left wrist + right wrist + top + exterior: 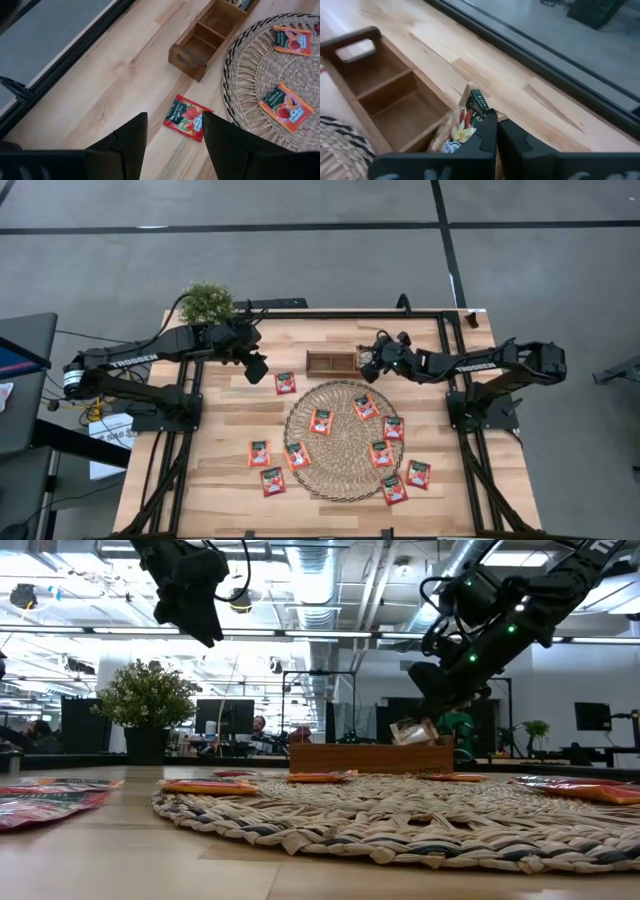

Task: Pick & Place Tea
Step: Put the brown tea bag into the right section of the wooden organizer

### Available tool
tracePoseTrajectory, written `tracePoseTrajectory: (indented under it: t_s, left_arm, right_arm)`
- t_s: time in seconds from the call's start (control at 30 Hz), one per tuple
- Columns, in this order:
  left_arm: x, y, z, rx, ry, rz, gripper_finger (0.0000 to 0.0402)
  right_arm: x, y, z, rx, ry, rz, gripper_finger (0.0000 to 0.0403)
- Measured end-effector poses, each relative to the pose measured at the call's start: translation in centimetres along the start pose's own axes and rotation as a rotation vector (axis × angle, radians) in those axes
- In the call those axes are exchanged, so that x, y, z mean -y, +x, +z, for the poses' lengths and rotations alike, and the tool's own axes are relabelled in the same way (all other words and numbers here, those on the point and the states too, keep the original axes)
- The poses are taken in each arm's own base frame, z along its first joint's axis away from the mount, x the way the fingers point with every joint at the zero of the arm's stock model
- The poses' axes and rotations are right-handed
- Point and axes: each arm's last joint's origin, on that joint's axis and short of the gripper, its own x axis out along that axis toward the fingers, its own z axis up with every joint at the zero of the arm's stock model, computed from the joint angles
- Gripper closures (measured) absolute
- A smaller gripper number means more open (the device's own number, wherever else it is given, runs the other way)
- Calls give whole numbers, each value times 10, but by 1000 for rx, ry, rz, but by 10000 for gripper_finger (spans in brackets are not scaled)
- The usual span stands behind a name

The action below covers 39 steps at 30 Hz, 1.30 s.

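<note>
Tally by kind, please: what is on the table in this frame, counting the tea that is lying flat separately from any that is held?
Flat sachets: 10
Held sachet, in the right gripper: 1
Mat: 1
Tray: 1
Plant: 1
Total: 14

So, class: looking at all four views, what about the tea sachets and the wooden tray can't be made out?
- Right gripper: its fingers cover part of the held sachet.
- Wooden tray, high view: the right gripper hides its right end.
- Tray, low view: its wall hides the contents.
- Sachets' print, high view: too small to read.
</note>
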Motion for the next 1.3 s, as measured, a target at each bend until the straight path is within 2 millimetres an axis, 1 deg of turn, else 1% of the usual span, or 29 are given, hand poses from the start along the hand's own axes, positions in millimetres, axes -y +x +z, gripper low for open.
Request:
tracePoseTrajectory:
  t_s: [0.33, 0.57, 1.03, 1.17, 1.3]
  left_arm:
    - [0, 0, 0, 2, 3, 0, 220]
    - [0, 0, 1, 6, 3, -2, 220]
    - [0, 0, 1, 6, 20, -2, 220]
    - [0, 0, 1, 6, 21, -2, 220]
    - [0, 0, 1, 6, 21, -2, 220]
  right_arm:
    - [0, 0, -1, -13, 2, -2, 403]
    - [0, 0, 1, 6, 63, 3, 403]
    - [-2, 2, -2, -12, 85, 21, 403]
    - [-4, 8, -7, -36, 72, 17, 385]
    - [-6, 12, -9, -35, 73, 16, 343]
